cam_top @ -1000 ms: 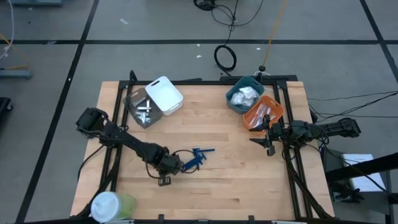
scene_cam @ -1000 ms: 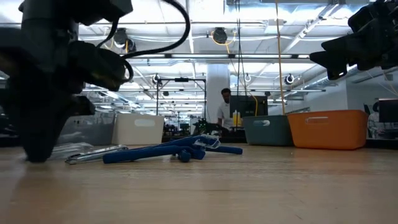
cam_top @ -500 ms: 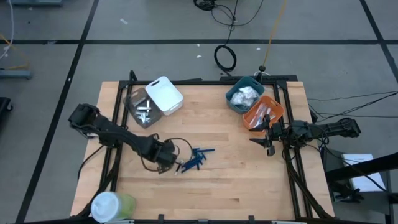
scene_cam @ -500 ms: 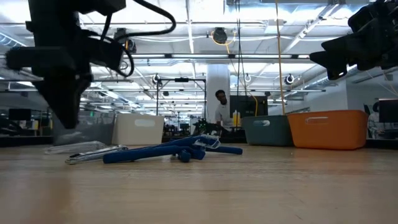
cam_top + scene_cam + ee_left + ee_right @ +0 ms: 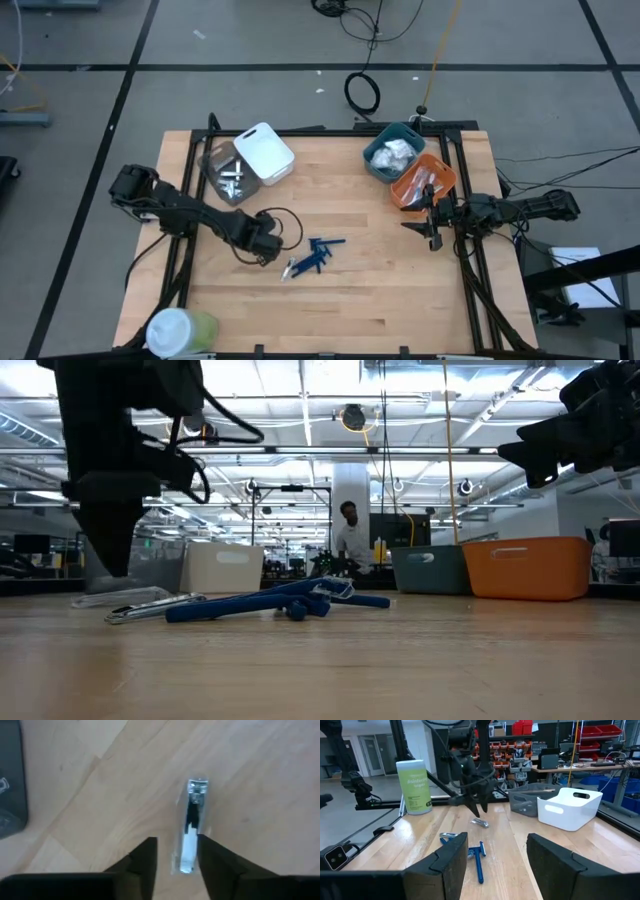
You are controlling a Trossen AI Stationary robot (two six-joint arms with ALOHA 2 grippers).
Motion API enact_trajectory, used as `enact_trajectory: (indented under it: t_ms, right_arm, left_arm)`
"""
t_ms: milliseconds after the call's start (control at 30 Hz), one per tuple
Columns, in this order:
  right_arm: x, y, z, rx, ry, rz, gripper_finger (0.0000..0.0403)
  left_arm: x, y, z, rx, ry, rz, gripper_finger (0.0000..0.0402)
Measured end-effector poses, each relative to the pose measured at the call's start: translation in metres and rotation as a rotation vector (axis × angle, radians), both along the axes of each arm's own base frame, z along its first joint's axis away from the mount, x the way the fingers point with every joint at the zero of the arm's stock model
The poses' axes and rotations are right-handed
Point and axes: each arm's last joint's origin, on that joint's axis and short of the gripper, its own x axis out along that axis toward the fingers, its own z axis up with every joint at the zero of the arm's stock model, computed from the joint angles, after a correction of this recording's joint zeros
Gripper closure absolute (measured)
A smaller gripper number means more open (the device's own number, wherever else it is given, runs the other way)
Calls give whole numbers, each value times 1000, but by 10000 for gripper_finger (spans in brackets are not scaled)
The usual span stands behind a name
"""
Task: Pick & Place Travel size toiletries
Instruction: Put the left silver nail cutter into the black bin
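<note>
Several dark blue sticks (image 5: pixel 316 254) lie in a small heap mid-table, also in the low view (image 5: pixel 270 605). A thin clear stick (image 5: pixel 288 272) lies just to their near left. Another clear stick with a silver cap (image 5: pixel 191 825) lies flat on the wood right under my left gripper (image 5: pixel 175 862). That gripper (image 5: pixel 264 240) points down, open, and its fingers stand on either side of the stick and above it (image 5: pixel 480 822). My right gripper (image 5: pixel 432 235) waits open and level at the table's right edge.
A white bin (image 5: pixel 265 152) and a clear bin holding silver tubes (image 5: pixel 225 176) stand at the far left. A teal bin with white packets (image 5: pixel 393 152) and an orange bin (image 5: pixel 425 180) stand at the far right. A green cup with a white lid (image 5: pixel 180 330) stands at the near left corner.
My left gripper has risen off the table and gone toward the far edge, rolling about the line along which it points. The blue sticks and the clear stick beside them have stayed where they were.
</note>
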Motion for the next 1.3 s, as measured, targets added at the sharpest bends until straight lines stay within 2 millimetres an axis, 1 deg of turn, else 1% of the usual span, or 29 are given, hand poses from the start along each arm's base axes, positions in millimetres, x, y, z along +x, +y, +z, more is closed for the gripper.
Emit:
enact_trajectory:
  t_ms: [67, 167, 300, 433, 533, 733, 800, 867, 1100, 1200, 1300]
  right_arm:
    - [0, 0, 0, 0, 0, 0, 211]
    - [0, 0, 0, 0, 0, 0, 211]
    - [0, 0, 0, 0, 0, 0, 211]
    - [0, 0, 0, 0, 0, 0, 211]
    - [0, 0, 0, 0, 0, 0, 211]
    - [0, 0, 0, 0, 0, 0, 211]
    - [0, 0, 0, 0, 0, 0, 211]
    - [0, 0, 0, 0, 0, 0, 211]
    - [0, 0, 0, 0, 0, 0, 211]
    - [0, 0, 0, 0, 0, 0, 211]
    - [0, 0, 0, 0, 0, 0, 211]
  left_arm:
    - [-2, 4, -4, 3, 12, -3, 236]
    - [-1, 7, -11, -6, -17, -15, 204]
    - [3, 10, -21, -53, -92, -55, 179]
    - [2, 14, -31, -102, -145, -56, 172]
    - [-2, 16, -37, -108, -137, -47, 172]
    - [-3, 17, -39, -108, -145, -55, 175]
    - [-1, 15, -40, -105, -160, -78, 189]
    - [0, 15, -39, -103, -173, -92, 212]
    - [1, 15, -40, -106, -178, -98, 330]
    - [1, 15, -39, -97, -169, -158, 372]
    - [2, 14, -33, -110, -184, -217, 376]
